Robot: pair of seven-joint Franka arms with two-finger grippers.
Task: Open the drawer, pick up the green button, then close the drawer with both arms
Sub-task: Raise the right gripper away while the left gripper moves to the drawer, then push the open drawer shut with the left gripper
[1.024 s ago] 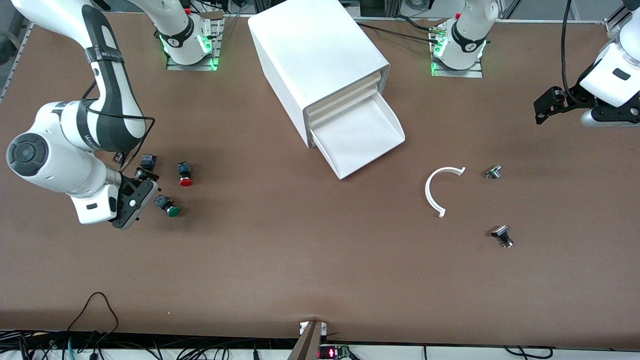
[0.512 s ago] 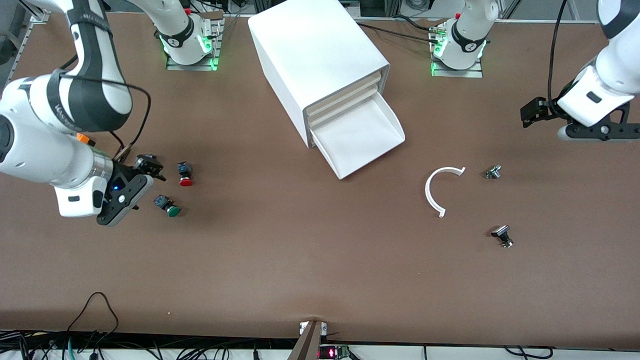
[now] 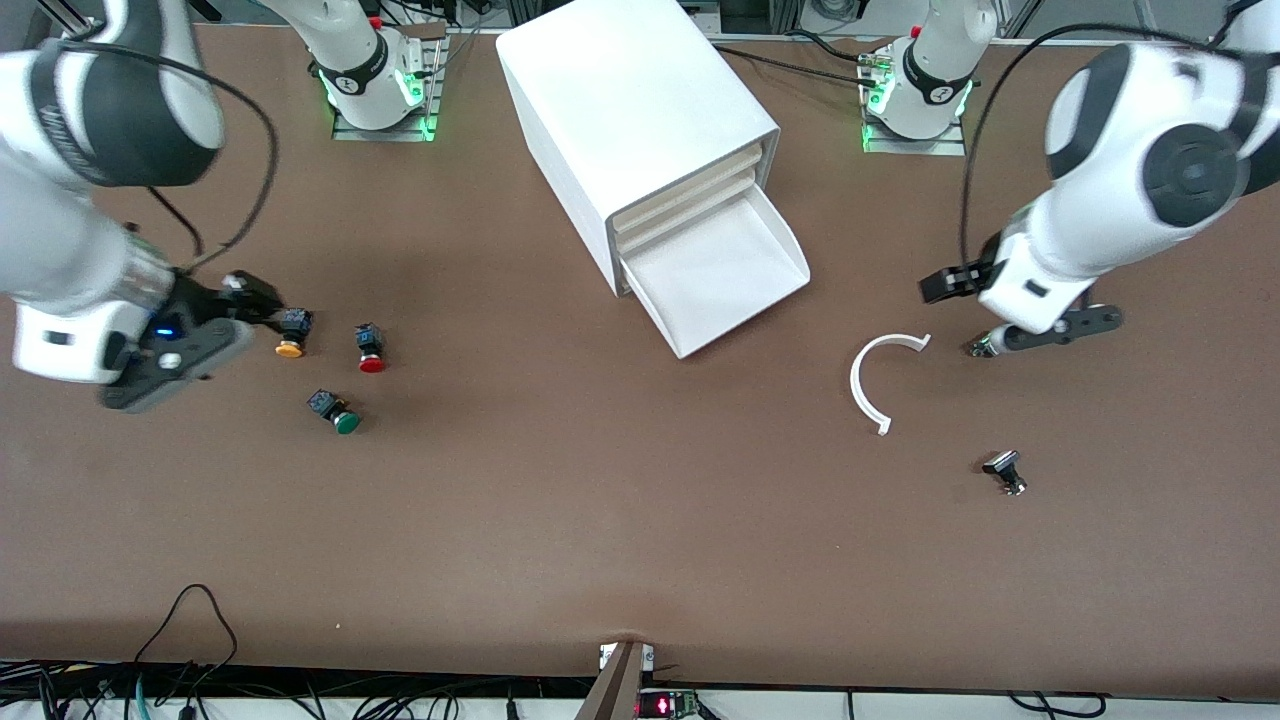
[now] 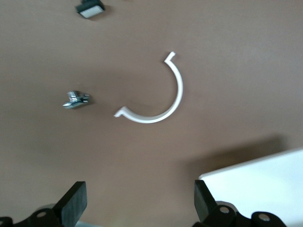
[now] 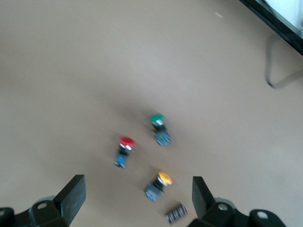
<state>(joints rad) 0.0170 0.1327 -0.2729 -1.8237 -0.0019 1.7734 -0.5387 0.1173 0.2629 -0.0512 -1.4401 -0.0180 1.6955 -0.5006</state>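
Note:
The cabinet's bottom drawer stands pulled out, and I see nothing in it. The green-capped button lies on the table toward the right arm's end, also seen in the right wrist view. My right gripper hangs open and empty over the table beside the buttons. My left gripper is open and empty over the table beside a small metal part, with a corner of the drawer in its wrist view.
A red-capped button and a yellow-capped button lie farther from the front camera than the green one. A small dark ribbed piece lies by the yellow one. A white C-shaped ring and a dark fitting lie toward the left arm's end.
The right gripper has drawn back from the buttons toward its end of the table, uncovering the yellow one. The left arm has swung in over the table near the ring. The buttons stay put.

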